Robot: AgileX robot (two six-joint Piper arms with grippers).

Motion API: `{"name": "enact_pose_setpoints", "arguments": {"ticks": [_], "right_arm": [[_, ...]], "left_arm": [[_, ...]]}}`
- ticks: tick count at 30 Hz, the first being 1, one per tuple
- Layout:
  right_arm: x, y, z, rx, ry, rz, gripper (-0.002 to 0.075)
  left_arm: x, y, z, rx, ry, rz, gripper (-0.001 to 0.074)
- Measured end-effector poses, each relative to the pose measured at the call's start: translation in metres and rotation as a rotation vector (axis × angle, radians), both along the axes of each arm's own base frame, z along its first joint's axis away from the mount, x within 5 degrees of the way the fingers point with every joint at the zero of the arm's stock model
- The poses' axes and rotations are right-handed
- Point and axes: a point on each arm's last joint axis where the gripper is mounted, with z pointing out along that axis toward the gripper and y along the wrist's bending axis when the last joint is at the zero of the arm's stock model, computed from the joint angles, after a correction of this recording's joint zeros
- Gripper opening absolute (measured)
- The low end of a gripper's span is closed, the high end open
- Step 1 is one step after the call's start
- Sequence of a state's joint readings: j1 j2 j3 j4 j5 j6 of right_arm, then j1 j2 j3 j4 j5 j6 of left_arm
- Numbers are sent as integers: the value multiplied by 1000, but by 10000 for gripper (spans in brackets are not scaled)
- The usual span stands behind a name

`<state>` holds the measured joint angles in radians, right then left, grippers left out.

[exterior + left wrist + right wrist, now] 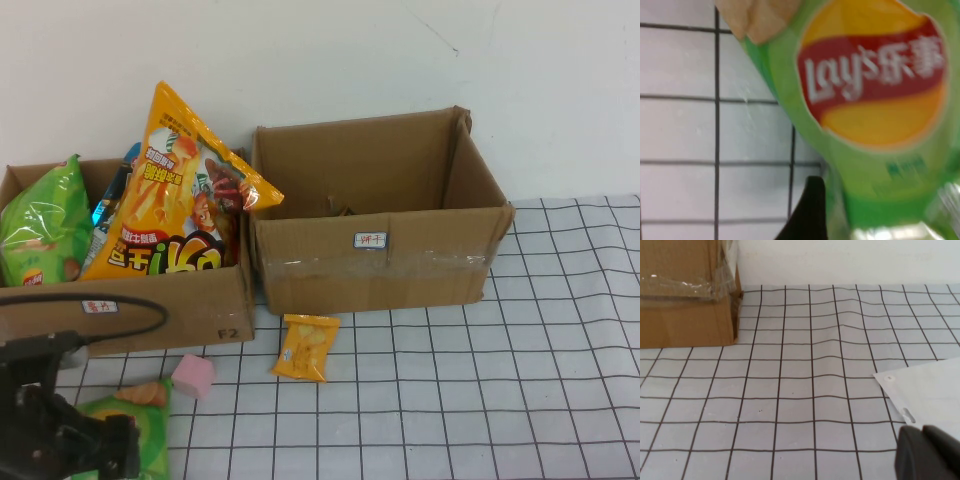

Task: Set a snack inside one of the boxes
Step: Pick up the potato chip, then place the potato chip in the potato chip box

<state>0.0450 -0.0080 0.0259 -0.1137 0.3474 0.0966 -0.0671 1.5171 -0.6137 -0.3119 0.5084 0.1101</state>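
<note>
So the left tool [75, 440] is down at the near-left corner of the table [480, 400], sitting right over a green Lay's chip bag [140, 425] lying flat there. From the left wrist view the bag [875, 110] fills most of the frame with one dark fingertip [807, 210] just beside it, and the tool is spread, not pinching. A pink block [194, 375] and a small orange snack pack [306, 347] lie near the left box [170, 310], which is already stuffed with chip bags. The right box [380, 265] looks mostly empty. The right tool [930, 455] only peeks into its own wrist view, shut and empty, above a white sheet [925, 390].
</note>
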Motion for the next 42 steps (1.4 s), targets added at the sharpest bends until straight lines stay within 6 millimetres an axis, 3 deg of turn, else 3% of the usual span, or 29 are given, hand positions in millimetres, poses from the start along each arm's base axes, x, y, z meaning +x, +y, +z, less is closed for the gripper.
{"name": "enact_pose_setpoints", "arguments": {"ticks": [9, 11, 15, 19, 23, 26, 31, 34, 37, 42], "right_arm": [[0, 0, 0, 0, 0, 0, -1], [0, 0, 0, 0, 0, 0, -1], [0, 0, 0, 0, 0, 0, -1], [0, 0, 0, 0, 0, 0, -1], [0, 0, 0, 0, 0, 0, -1], [0, 0, 0, 0, 0, 0, -1], [0, 0, 0, 0, 0, 0, -1], [0, 0, 0, -9, 0, -1, -1], [0, -1, 0, -38, -2, -3, -1], [0, -2, 0, -47, -2, -3, -1]], "left_arm": [[15, 1, -43, 26, 73, 30, 636], [17, 1, -49, 28, 93, 31, 567], [22, 0, -49, 14, 102, 42, 283], [24, -3, -37, 2, 100, 1, 272], [21, -4, -6, -9, 39, -43, 270], [15, -4, 40, -20, -94, -71, 268], [-1, -2, 121, -6, -460, -100, 268], [-2, 2, 160, 45, -740, -100, 268], [6, 7, 181, 127, -966, -95, 268], [41, 10, 172, 195, -1061, -62, 268]]}}
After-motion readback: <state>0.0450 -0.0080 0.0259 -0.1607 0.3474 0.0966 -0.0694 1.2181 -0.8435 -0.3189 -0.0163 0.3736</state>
